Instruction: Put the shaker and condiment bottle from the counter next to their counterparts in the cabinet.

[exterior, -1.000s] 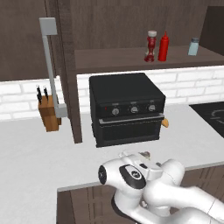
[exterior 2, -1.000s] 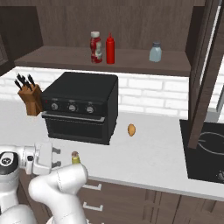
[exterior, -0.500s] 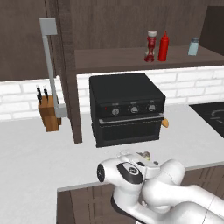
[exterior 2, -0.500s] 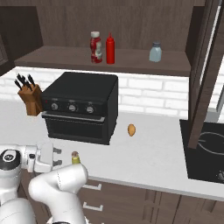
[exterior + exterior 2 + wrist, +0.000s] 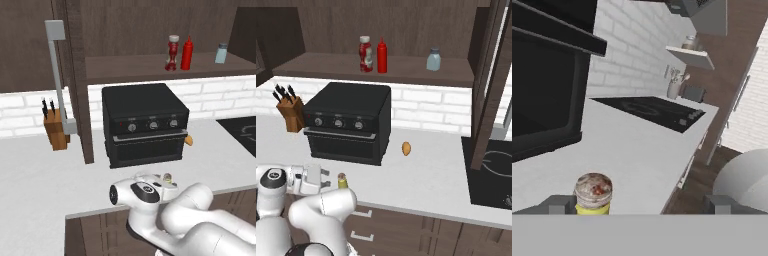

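The yellow shaker (image 5: 593, 194) with its greyish-brown top stands on the counter (image 5: 637, 150) near the front edge, just inside one of my fingertips (image 5: 559, 204). My gripper (image 5: 639, 204) is open, low over the counter, its fingers spread wide on either side of the shaker. From the base views the shaker (image 5: 342, 180) pokes up right beside my gripper (image 5: 326, 177). The squat red condiment bottle (image 5: 172, 52) stands on the cabinet shelf (image 5: 130, 67) beside the slim red squeeze bottle (image 5: 187, 53). The pale blue shaker (image 5: 221, 53) is further right.
A black toaster oven (image 5: 145, 122) sits on the counter just behind the shaker. A knife block (image 5: 55, 127) is at the left, under the open cabinet door's grey handle (image 5: 57, 75). A small orange item (image 5: 406, 148) and a cooktop (image 5: 496, 170) lie to the right.
My hand has slid a little forward over the counter, closer to the shaker. Nothing else has moved.
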{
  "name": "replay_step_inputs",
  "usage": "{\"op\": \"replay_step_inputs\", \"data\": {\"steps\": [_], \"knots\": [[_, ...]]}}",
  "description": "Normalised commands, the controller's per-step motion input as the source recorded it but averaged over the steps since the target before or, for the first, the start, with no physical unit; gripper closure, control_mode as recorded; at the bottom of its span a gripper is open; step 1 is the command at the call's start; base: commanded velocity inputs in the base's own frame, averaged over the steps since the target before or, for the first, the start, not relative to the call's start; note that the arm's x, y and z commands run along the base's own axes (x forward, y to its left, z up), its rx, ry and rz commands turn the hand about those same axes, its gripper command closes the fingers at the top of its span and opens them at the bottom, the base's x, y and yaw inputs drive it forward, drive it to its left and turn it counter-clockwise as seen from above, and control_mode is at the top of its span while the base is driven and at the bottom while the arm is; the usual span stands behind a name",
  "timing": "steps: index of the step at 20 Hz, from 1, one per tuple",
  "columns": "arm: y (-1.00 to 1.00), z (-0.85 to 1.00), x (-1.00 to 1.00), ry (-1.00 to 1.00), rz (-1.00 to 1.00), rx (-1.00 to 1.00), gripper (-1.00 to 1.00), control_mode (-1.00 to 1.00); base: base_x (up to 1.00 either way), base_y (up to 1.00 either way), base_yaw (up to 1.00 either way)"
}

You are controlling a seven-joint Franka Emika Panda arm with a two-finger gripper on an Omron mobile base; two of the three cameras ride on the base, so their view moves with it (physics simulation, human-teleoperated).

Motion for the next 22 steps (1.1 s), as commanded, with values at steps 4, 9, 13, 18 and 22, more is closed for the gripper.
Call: {"op": "replay_step_inputs", "data": {"steps": [4, 9, 13, 18, 22], "knots": [[-0.09, -0.39, 0.15, -0.01, 0.01, 0.0, -1.0, -1.0, 0.0, 0.0, 0.0], [-0.14, -0.32, 0.13, -0.02, 0.0, 0.0, -1.0, -1.0, 0.0, 0.0, 0.0], [-0.18, -0.27, 0.17, -0.02, 0.0, 0.0, -1.0, -1.0, 0.0, 0.0, 0.0], [-0.2, -0.24, 0.16, -0.02, 0.0, 0.0, -1.0, -1.0, 0.0, 0.0, 0.0], [-0.22, -0.24, 0.17, -0.01, 0.0, 0.0, -1.0, -1.0, 0.0, 0.0, 0.0]]}}
